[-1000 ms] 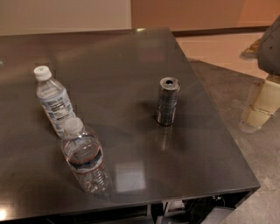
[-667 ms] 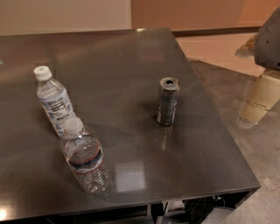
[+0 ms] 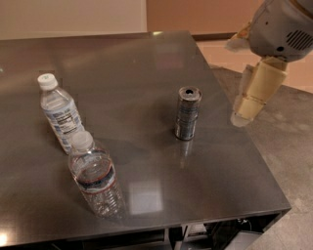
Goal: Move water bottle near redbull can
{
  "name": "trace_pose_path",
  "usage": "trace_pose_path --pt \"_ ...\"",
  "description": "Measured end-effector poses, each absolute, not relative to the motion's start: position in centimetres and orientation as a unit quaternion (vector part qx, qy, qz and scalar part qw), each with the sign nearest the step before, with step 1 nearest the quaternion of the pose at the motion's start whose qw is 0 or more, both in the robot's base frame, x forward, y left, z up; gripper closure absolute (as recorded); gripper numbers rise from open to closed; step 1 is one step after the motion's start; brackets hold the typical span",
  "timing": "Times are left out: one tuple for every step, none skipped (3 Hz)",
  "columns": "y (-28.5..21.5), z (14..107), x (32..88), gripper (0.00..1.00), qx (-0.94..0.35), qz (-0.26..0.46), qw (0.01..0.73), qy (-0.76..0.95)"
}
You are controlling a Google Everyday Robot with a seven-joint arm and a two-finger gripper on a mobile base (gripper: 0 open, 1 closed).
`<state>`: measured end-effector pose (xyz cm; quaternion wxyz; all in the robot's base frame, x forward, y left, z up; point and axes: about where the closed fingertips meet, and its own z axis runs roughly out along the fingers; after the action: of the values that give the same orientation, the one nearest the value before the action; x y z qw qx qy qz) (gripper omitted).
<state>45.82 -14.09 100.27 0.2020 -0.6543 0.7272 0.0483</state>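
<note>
Over the last 1 second the arm (image 3: 281,29) has been brought further in from the right. The claw (image 3: 243,113) is now held by the tabletop's (image 3: 137,63) right edge, and it is fully open. Nothing is touched, so the approach is judged barely begun. The water bottle (image 3: 95,178) stands upright at front left, just beside a labelled bottle (image 3: 58,114) and well apart from the redbull can (image 3: 187,113). The surface is recorded as dark, glossy metal. Grey floor (image 3: 288,141) and a beige wall (image 3: 210,14) are noted beyond.
</note>
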Motion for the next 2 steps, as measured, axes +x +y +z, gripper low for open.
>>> trace_pose_path --pt "-9.3 100.9 45.2 0.0 -0.684 0.085 0.227 0.688" --pt "-4.7 100.3 43.8 0.0 -0.716 0.121 0.23 0.648"
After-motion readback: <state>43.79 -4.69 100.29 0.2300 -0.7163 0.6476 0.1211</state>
